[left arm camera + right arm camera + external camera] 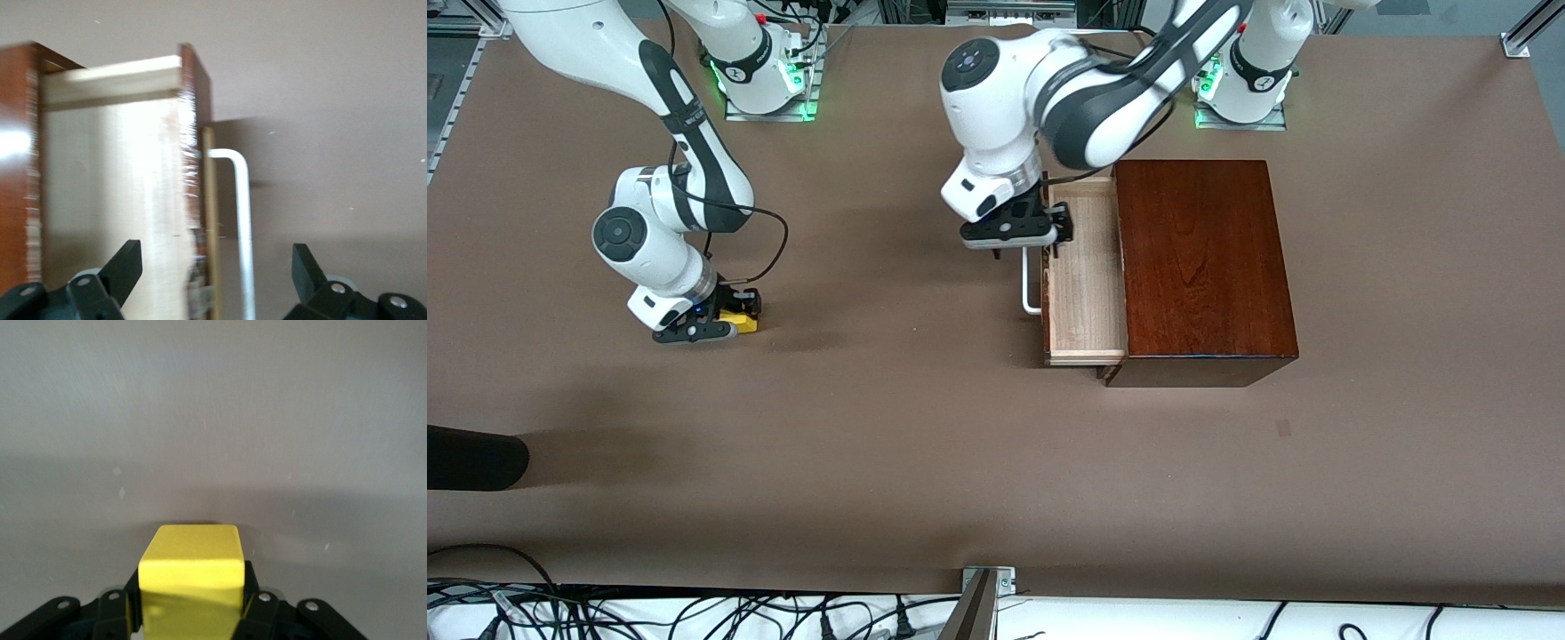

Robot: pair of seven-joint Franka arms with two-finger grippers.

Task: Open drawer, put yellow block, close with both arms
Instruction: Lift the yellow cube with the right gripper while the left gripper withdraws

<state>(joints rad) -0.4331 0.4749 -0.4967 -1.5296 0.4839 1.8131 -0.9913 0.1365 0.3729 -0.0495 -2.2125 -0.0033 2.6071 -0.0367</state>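
The reddish-brown wooden box [1202, 267] stands toward the left arm's end of the table. Its drawer [1085, 284] is pulled out, and the light-wood tray shows empty. My left gripper [1035, 238] is open over the drawer's front, well above the white bar handle [1030, 286]. In the left wrist view the handle [244, 220] and the drawer front [195, 127] lie beyond the spread fingers [127, 265] of the gripper [217, 273]. My right gripper [713, 322] is low at the table, shut on the yellow block [740, 320]. The right wrist view shows the gripper [190, 608] clamping the block [190, 570].
A dark rounded object [471, 458] juts in at the right arm's end, nearer to the front camera. A metal post [980, 603] and cables lie along the table's front edge. Bare brown tabletop [889, 373] lies between block and drawer.
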